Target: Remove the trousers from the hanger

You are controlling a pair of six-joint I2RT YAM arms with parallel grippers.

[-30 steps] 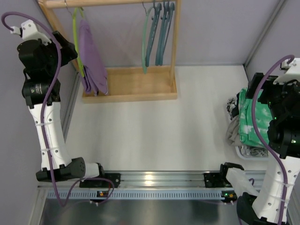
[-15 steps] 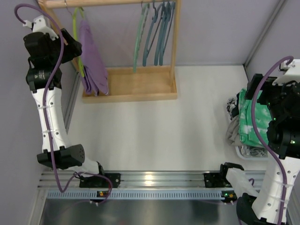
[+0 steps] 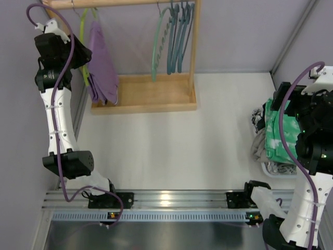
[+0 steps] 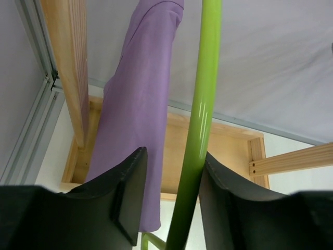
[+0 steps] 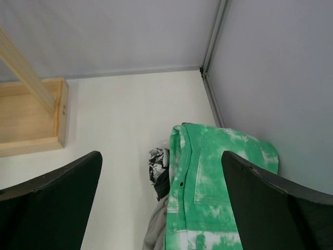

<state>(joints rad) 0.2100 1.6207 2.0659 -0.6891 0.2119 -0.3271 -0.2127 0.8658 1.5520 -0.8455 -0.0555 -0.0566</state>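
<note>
Nearly clamped on the hanger, lilac pair yet to come off

**Top view.** Shows the lilac trousers draped over the lime hanger at the left end of the wooden rack, legs hanging down to the rack's base. Shows the mint-green shirt off any hanger, lying on the laundry heap at the right edge of the bench. Places the left tool up beside the lime hanger.

**Left wrist.** Finds the left tool half-closed about the hanger's rod: one pad against it, a wide gap at the other, so no firm clamp yet. Leaves the lilac cloth just behind the rod, apart from both fingers.

**Right wrist.** Finds the right tool spread wide, holding nothing, above the mint-green shirt and the heap.

**Handling.** Looks soft, light and limp. Will probably slide off the smooth bar under a tug and bunch instead of keeping shape. Better to steady the hanger and pinch a fold of the hanging legs low down than to trust the slick rod alone.

**Against a second ago.** Puts the left arm lower and further in toward the rack. Shows the teal hangers hanging at a different angle. Keeps the trousers, the shirt and the right arm where they were.
</note>
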